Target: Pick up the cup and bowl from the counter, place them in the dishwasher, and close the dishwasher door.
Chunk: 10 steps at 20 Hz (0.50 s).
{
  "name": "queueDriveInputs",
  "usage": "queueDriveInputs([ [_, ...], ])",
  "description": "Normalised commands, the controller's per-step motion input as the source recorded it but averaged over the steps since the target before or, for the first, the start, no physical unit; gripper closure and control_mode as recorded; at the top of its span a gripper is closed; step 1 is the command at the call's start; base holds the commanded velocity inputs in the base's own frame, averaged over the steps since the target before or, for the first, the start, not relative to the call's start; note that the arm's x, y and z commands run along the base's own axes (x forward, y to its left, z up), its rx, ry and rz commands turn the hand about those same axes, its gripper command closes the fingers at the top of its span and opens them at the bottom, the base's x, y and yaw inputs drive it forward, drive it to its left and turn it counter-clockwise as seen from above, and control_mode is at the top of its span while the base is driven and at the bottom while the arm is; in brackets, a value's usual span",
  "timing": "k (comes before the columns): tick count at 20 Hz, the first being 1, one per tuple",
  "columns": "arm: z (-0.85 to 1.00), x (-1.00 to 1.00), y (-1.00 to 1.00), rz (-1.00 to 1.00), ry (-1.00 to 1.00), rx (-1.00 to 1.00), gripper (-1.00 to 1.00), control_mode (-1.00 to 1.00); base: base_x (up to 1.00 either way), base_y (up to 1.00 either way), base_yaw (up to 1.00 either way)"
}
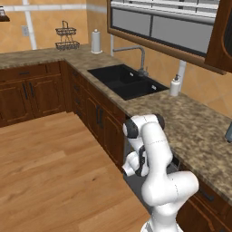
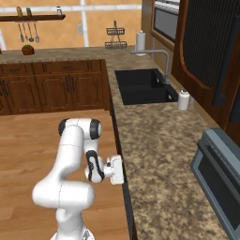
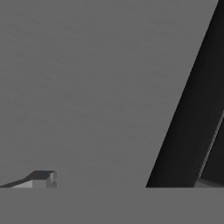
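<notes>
The cup and the bowl are out of view. The dishwasher door (image 3: 87, 87) is a flat grey panel right in front of the hand, with a dark strip (image 3: 188, 131) slanting down its right side. A patch of the same grey dishwasher door (image 1: 135, 185) shows under the counter (image 1: 190, 122), behind my arm. My gripper (image 3: 122, 180) stands open, close against the door, with nothing between its fingers; one fingertip (image 3: 41, 177) shows at the lower left. In the right base view my hand (image 2: 116, 169) sits low against the counter's front edge (image 2: 123, 187).
A black sink (image 1: 127, 81) with a tap is set in the counter, with a white soap dispenser (image 1: 175, 85) beside it. A grey microwave (image 2: 220, 183) stands on the counter to the right. A paper roll (image 1: 95, 41) and a wire rack (image 1: 67, 38) stand in the far corner. Wooden floor lies to the left.
</notes>
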Motion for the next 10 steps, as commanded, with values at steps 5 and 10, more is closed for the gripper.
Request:
queueDriveInputs([
  [5, -0.66, 0.75, -1.00, -0.01, -0.07, -0.08, -1.00, -1.00, 0.00, 0.00, 0.00],
  [10, 0.05, 0.61, -0.85, -0.01, 0.00, 0.04, -1.00, -1.00, 0.00, 0.00, 0.00],
])
